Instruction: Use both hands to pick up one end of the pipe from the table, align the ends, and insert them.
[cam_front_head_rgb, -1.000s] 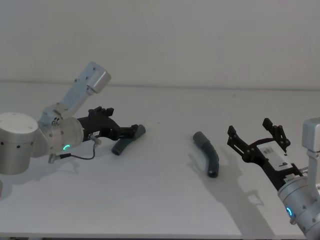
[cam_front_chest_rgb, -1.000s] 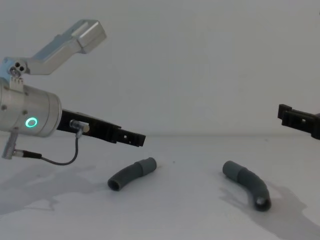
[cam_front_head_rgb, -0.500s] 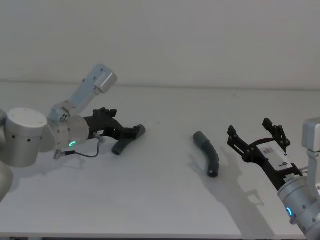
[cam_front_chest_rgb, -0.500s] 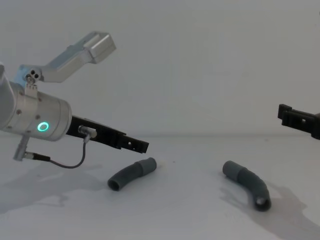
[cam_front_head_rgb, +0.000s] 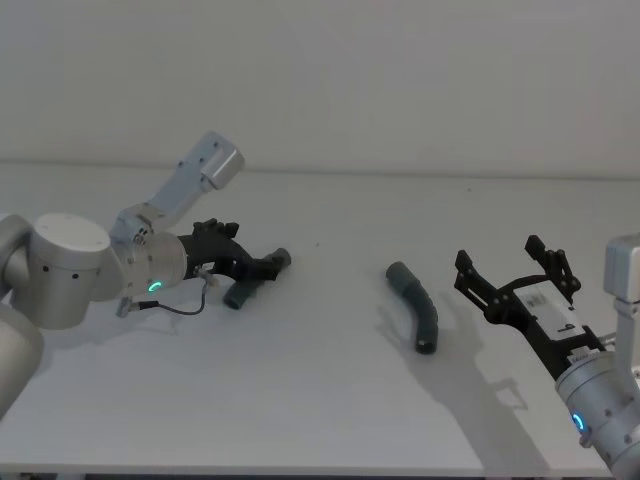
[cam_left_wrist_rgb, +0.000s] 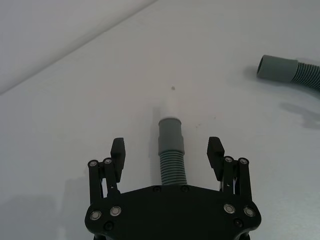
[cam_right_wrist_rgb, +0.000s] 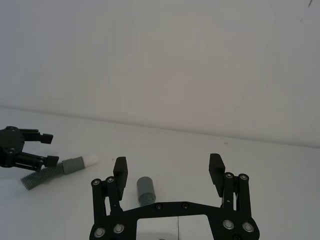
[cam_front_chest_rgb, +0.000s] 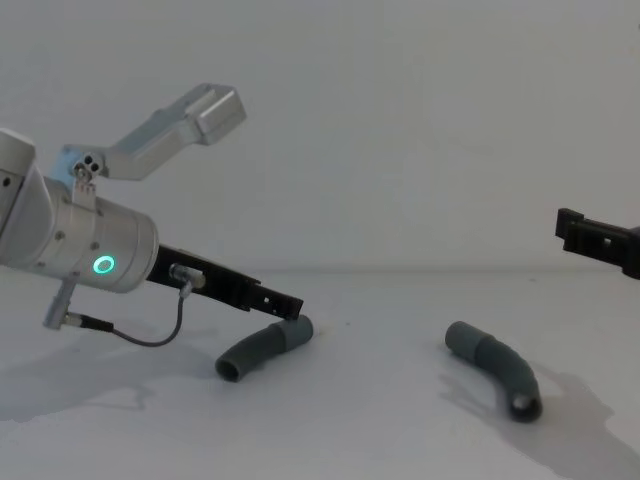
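Two dark grey ribbed pipe pieces lie on the white table (cam_front_head_rgb: 320, 400). The left pipe piece (cam_front_head_rgb: 240, 292) (cam_front_chest_rgb: 258, 350) is straddled by my left gripper (cam_front_head_rgb: 262, 268) (cam_left_wrist_rgb: 167, 150) (cam_front_chest_rgb: 288, 304). That gripper is open, with a finger (cam_left_wrist_rgb: 118, 151) on each side of the ribbed part and not touching it. Beyond the fingertips sticks out the piece's grey cuff (cam_left_wrist_rgb: 170, 136) with a white tip (cam_left_wrist_rgb: 171, 109). The right pipe piece (cam_front_head_rgb: 416, 305) (cam_front_chest_rgb: 495, 366) rests alone at the centre right. My right gripper (cam_front_head_rgb: 515, 275) (cam_right_wrist_rgb: 167, 170) (cam_front_chest_rgb: 596, 240) hovers open to its right, with the piece's cuff (cam_right_wrist_rgb: 145, 188) in front of it.
A pale wall rises behind the table's far edge. A thin black cable (cam_front_chest_rgb: 140, 335) hangs from the left wrist. Bare tabletop lies between the two pipe pieces and in front of them.
My left gripper has moved right and down, and its open fingers now straddle the left pipe piece. The right arm and both pipe pieces have stayed still.
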